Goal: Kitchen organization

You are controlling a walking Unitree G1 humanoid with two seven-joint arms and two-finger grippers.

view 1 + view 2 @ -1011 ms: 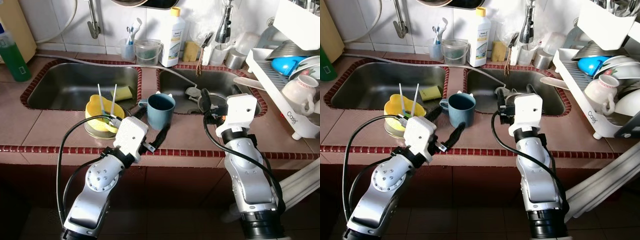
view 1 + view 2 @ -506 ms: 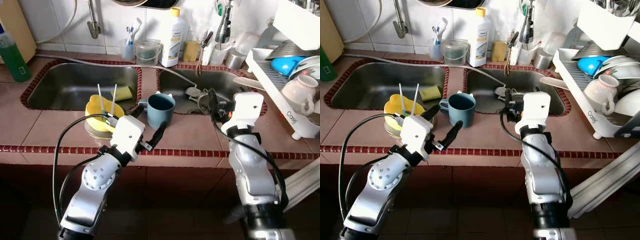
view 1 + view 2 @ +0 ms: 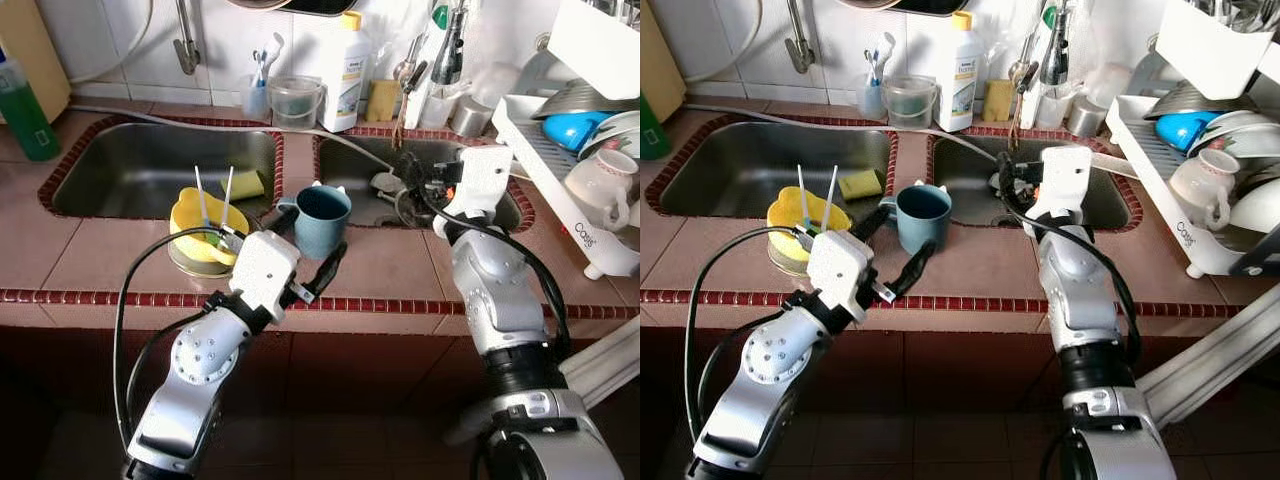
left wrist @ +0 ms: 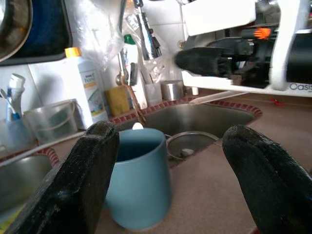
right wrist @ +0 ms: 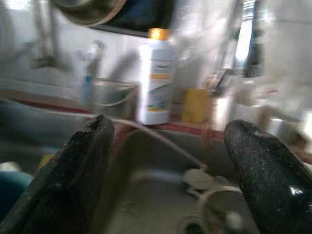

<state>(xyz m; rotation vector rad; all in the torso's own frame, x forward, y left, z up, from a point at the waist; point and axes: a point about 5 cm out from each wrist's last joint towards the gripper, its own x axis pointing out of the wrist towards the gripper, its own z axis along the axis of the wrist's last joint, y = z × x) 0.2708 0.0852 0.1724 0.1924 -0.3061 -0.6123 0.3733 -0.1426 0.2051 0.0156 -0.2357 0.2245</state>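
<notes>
A blue cup (image 3: 322, 220) stands upright on the tiled counter between the two sinks, also close up in the left wrist view (image 4: 139, 183). My left gripper (image 3: 303, 243) is open just in front of it, one finger beside the cup's left side and the other out to the right, not touching. A yellow bowl (image 3: 205, 225) with two thin white sticks sits left of the cup. My right gripper (image 3: 408, 187) hovers open over the right sink (image 3: 365, 170), holding nothing. Its wrist view looks into that sink at a drain strainer (image 5: 214, 209).
A white dish rack (image 3: 575, 215) with a white cup (image 3: 600, 185) and bowls stands at the right. A yellow sponge (image 3: 247, 185) lies in the left sink. A white bottle (image 3: 345, 75), clear tub (image 3: 295, 100) and faucet (image 3: 447, 50) line the back wall. A green bottle (image 3: 22, 110) stands far left.
My right gripper has moved a little further forward over the right sink. The left gripper has stayed open in front of the blue cup.
</notes>
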